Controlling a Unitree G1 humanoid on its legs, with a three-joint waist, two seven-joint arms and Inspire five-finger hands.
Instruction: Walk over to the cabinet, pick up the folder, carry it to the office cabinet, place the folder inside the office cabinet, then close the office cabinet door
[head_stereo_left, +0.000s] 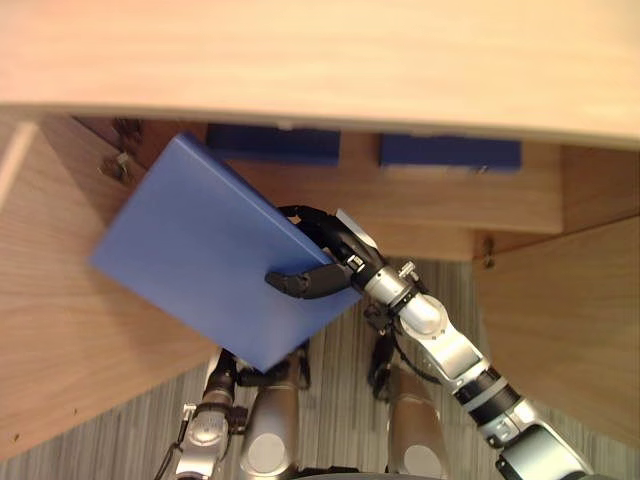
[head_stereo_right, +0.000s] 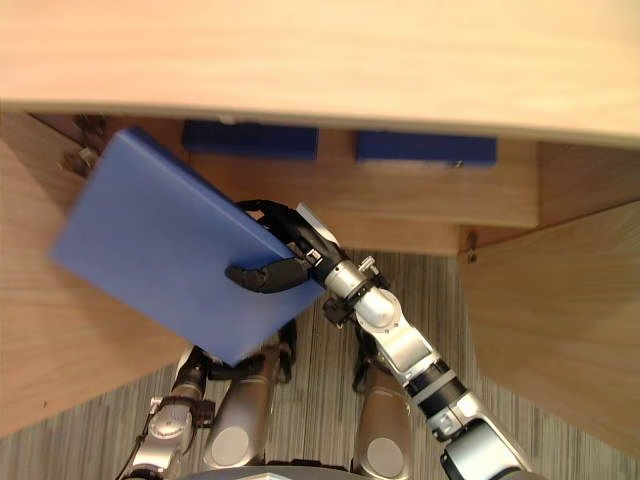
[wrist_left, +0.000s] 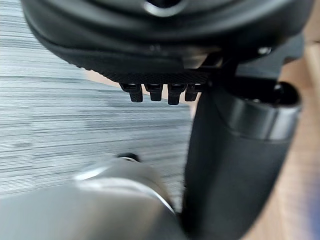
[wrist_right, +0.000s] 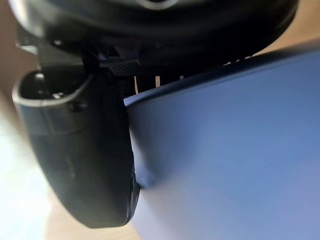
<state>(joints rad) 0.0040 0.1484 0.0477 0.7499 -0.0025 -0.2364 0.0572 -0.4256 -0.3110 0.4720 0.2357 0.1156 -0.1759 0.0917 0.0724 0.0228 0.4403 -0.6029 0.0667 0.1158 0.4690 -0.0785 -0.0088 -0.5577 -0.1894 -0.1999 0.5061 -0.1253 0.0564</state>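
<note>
Before the open front of a light wooden office cabinet, a flat, rectangular blue folder hangs in the air, tilted. Its far corner rises toward the underside of the cabinet's top board, and its near corner dips toward the floor. The right hand holds the folder by its right-hand edge. The dark thumb is pressed flat on the upper face, and the fingers are curled round the edge to the underside, so the folder is pinched between them. In the right wrist view the blue face runs right up against the thumb. The folder touches nothing else that I can make out. Behind it a pale wooden inner shelf runs across the cabinet. At the back, under the top board, stand two dark blue box-like files, one to the left and one to the right, well apart from the held folder. The left wooden door stands swung outward, partly beneath the folder, and the right wooden door is open too, on the far side of the arm. Below lies grey striped carpet floor. The left hand hangs low over this carpet, under the folder's near corner, and it is open.
</note>
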